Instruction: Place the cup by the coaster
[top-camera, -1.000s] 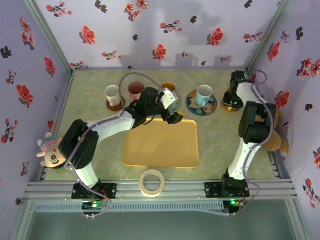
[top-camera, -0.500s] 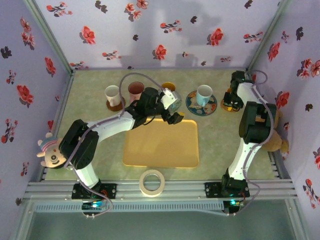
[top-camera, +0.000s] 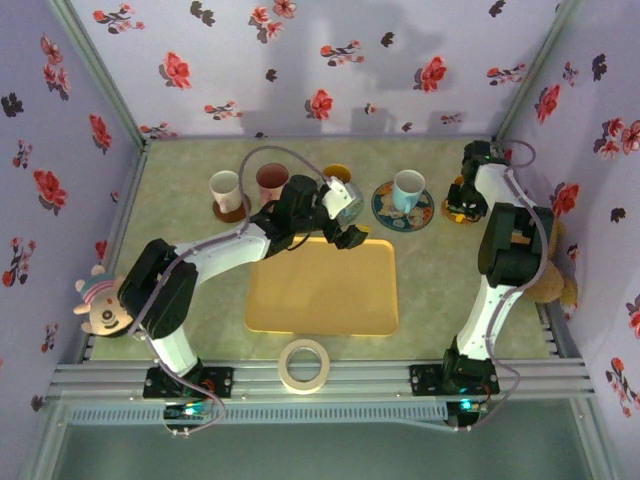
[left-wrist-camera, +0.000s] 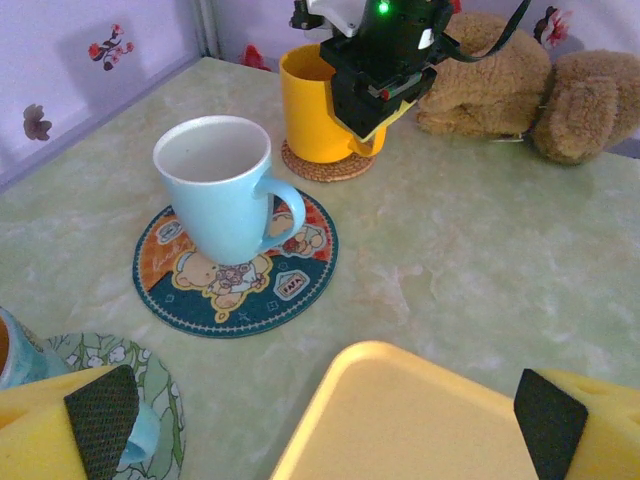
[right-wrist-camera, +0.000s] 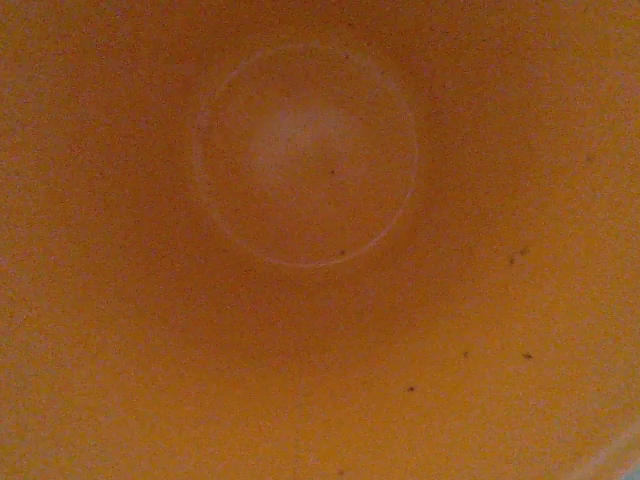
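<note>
the right fingers (left-wrist-camera: 368, 98) hide part of the yellow cup (left-wrist-camera: 312, 125).

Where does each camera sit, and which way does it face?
Top external: above, behind the bases, looking down on the table; left arm, right arm show.
Left wrist: low, faces blue cup and yellow cup; own fingers at bottom corners.
Right wrist: looks down into the yellow cup.
Shared: both wrist views see the yellow cup.

Glossy ceramic cup (left-wrist-camera: 312, 112), woven fibre coaster (left-wrist-camera: 322, 168)
</note>
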